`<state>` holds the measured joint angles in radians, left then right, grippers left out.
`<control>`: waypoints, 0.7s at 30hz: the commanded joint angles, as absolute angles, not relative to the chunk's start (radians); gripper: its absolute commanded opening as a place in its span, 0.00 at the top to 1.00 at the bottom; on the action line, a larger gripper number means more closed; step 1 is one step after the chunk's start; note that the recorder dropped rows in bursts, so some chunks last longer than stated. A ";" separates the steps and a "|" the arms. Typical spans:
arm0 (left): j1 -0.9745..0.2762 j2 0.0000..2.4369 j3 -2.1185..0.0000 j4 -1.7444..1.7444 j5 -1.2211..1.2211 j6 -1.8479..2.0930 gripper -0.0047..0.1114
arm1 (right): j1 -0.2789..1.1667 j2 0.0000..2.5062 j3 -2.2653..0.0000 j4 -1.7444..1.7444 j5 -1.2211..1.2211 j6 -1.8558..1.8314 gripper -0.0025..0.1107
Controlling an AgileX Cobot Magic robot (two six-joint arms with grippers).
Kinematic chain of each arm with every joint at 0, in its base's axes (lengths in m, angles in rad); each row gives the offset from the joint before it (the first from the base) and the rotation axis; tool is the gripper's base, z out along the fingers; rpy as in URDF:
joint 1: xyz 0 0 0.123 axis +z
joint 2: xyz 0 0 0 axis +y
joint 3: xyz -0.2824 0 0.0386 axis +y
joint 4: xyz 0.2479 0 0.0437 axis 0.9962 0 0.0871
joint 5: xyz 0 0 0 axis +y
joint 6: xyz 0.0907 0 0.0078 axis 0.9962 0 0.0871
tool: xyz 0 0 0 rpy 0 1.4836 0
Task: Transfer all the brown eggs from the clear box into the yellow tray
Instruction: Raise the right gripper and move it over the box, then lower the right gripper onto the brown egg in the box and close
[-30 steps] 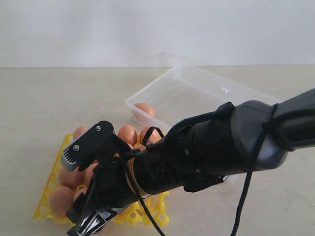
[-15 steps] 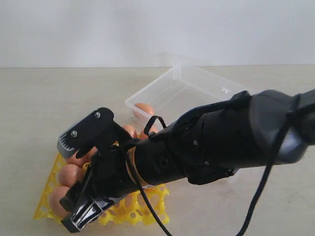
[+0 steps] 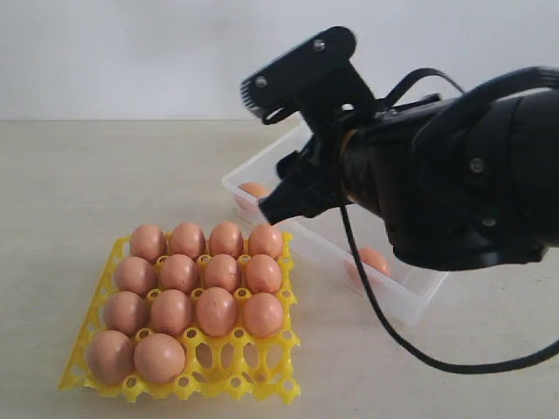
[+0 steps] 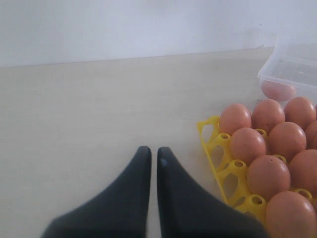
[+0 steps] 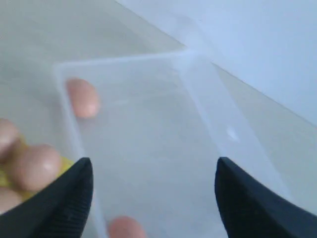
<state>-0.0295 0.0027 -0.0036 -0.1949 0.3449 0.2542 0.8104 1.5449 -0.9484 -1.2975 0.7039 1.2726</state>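
Observation:
The yellow tray (image 3: 236, 374) holds several brown eggs (image 3: 197, 278); two cups in its nearest row are bare. In the clear box (image 3: 413, 303) lie two more eggs, one at the near-left corner (image 3: 253, 188) and one by the front wall (image 3: 376, 259). My right gripper (image 3: 278, 204) hangs open and empty above the box (image 5: 148, 124), between those two eggs (image 5: 82, 97) (image 5: 126, 228); its jaws (image 5: 153, 163) stand wide apart. My left gripper (image 4: 151, 154) is shut on nothing, over bare table beside the tray (image 4: 217, 154) and its eggs (image 4: 267, 176).
The box's clear lid (image 3: 397, 148) lies open behind it, with a small latch tab. The beige table (image 3: 79, 183) meets a white wall at the back. The bulky right arm (image 3: 454, 183) covers much of the box.
My right gripper has risen from low over the tray's front rows and swung back and right over the clear box. The whole tray now shows.

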 commanded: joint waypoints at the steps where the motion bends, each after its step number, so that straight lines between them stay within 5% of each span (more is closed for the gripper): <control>1: -0.034 0.000 0.000 -0.194 0.341 0.256 0.92 | 0.757 1.538 -0.953 -1.088 0.875 1.059 0.43; 7: -0.034 0.000 0.000 -0.194 0.341 0.256 0.92 | 0.517 1.578 -1.023 -0.781 0.831 0.685 0.43; 13: -0.034 0.000 0.000 -0.194 0.341 0.256 0.92 | 0.290 1.729 -1.288 -0.069 1.099 -0.044 0.43; 21: -0.034 0.000 0.000 -0.194 0.341 0.256 0.92 | 0.267 1.833 -1.404 0.166 1.009 -0.260 0.43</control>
<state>-0.0295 0.0027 -0.0036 -0.1949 0.3449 0.2542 0.2754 1.8147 -1.3816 0.1430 1.0406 -0.2075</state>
